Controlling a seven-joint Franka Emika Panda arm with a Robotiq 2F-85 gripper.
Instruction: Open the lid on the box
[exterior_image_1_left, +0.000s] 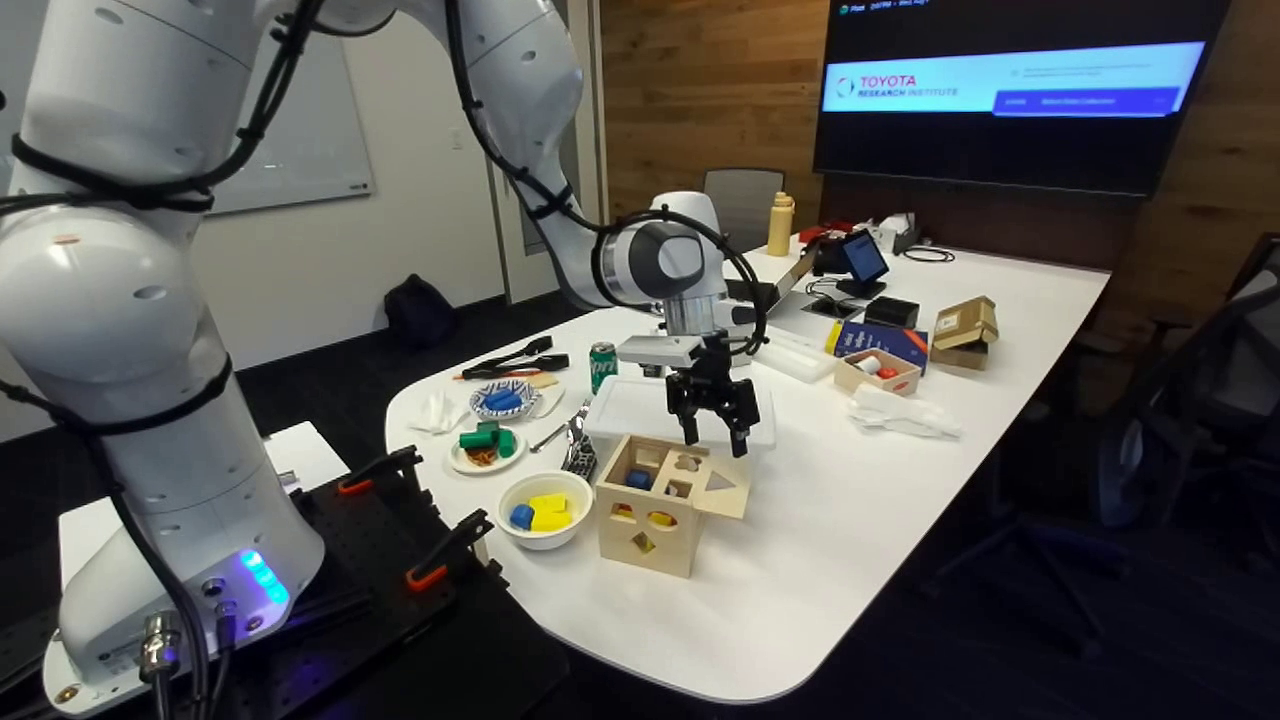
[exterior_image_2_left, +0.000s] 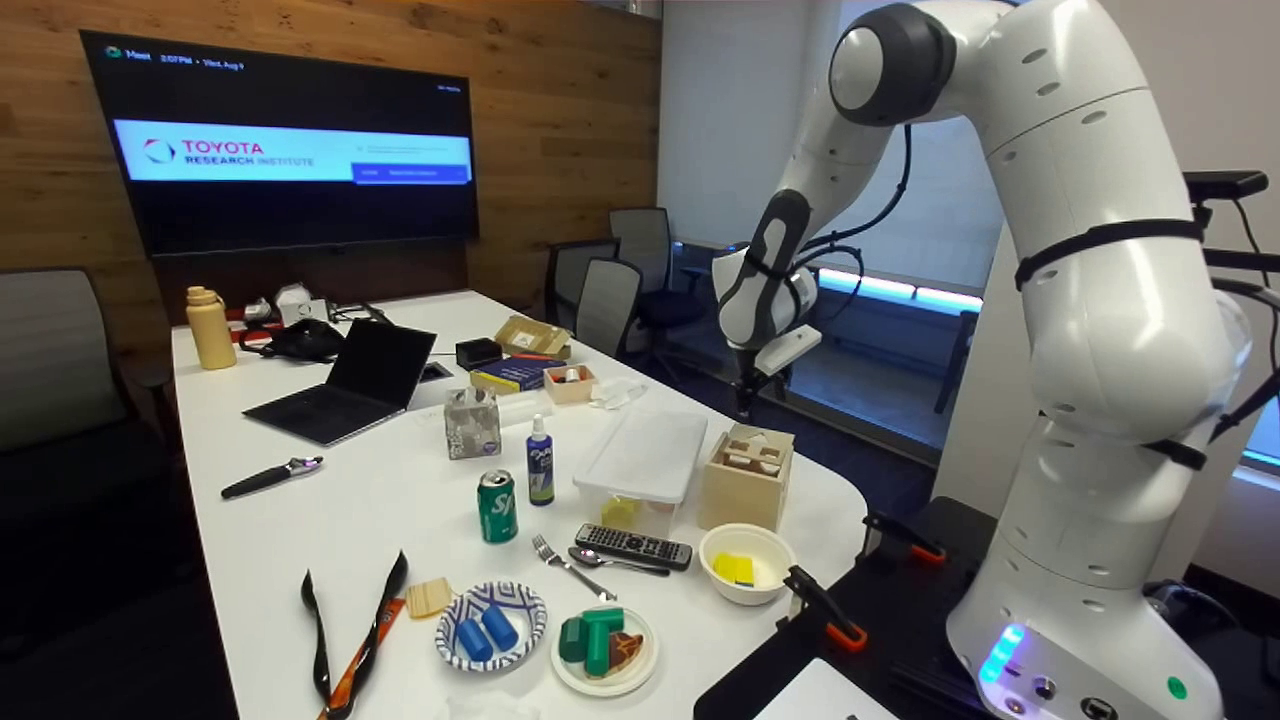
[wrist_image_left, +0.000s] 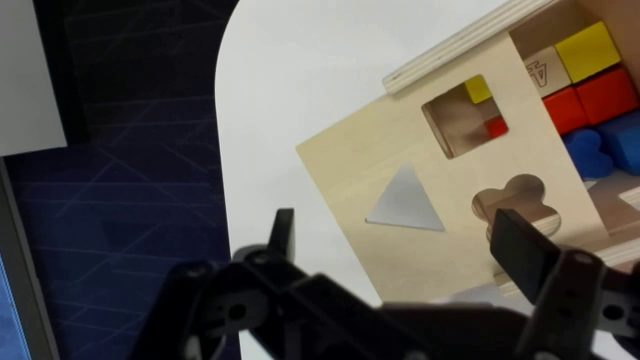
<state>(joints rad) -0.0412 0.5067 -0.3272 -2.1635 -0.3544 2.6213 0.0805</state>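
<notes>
The light-wood box (exterior_image_1_left: 620, 545) stands upright near the table's rounded end. It also shows in an exterior view (exterior_image_2_left: 742, 500) and, in part, in the wrist view (wrist_image_left: 465, 50). The pale lid (exterior_image_1_left: 728, 502) is slid partway out and overhangs one side of the box. In the wrist view the lid (wrist_image_left: 395, 135) has triangle, square and clover cut-outs. The uncovered part shows yellow, red and blue blocks inside. My gripper (exterior_image_1_left: 715, 438) is open and empty above the overhanging lid. In the wrist view the fingers (wrist_image_left: 395, 212) straddle the lid's outer edge, seemingly apart from it.
A cream bowl (exterior_image_1_left: 540, 540) with yellow and blue pieces stands beside the box. A see-through bin with a white lid (exterior_image_2_left: 645, 450) is close on another side. A remote (exterior_image_2_left: 635, 547), green can (exterior_image_2_left: 497, 508) and plates lie nearby. The table edge curves close to the box.
</notes>
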